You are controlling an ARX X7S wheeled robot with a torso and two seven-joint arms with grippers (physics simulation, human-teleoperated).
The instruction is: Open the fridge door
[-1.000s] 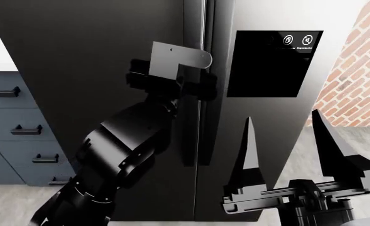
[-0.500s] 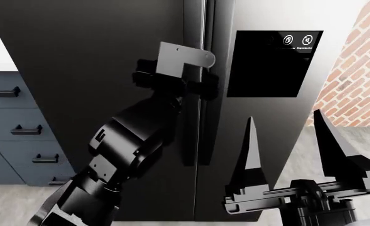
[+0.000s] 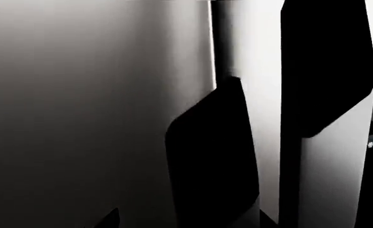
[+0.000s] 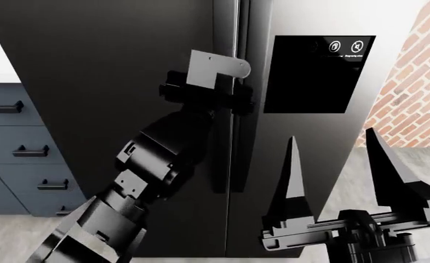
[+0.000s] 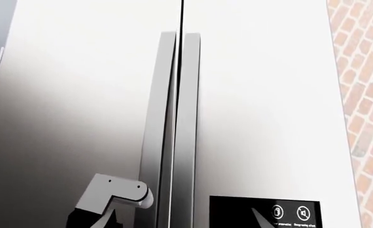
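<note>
The fridge door (image 4: 120, 60) is the plain glossy black panel on the left, standing flush with its twin. Its long vertical bar handle (image 4: 221, 164) runs beside the centre seam. My left gripper (image 4: 234, 103) is at that handle around mid height, under its grey wrist bracket (image 4: 215, 68). In the left wrist view a pale grey strip of the twin door's side shows between the two spread fingertips, so the gripper is open. My right gripper (image 4: 330, 137) hangs low in front of the twin door, open and holding nothing. The right wrist view shows the fridge door (image 5: 78, 95) and both handles.
The twin black door carries a dark display panel (image 4: 317, 74) with small white icons. Blue-grey drawers (image 4: 17, 126) with short black handles stand to the left under a white counter. A brick wall (image 4: 412, 82) is at the right.
My left arm has pushed a little to the right and up, bringing the gripper closer onto the handle, with the forearm raised. The right arm and the door have not moved.
</note>
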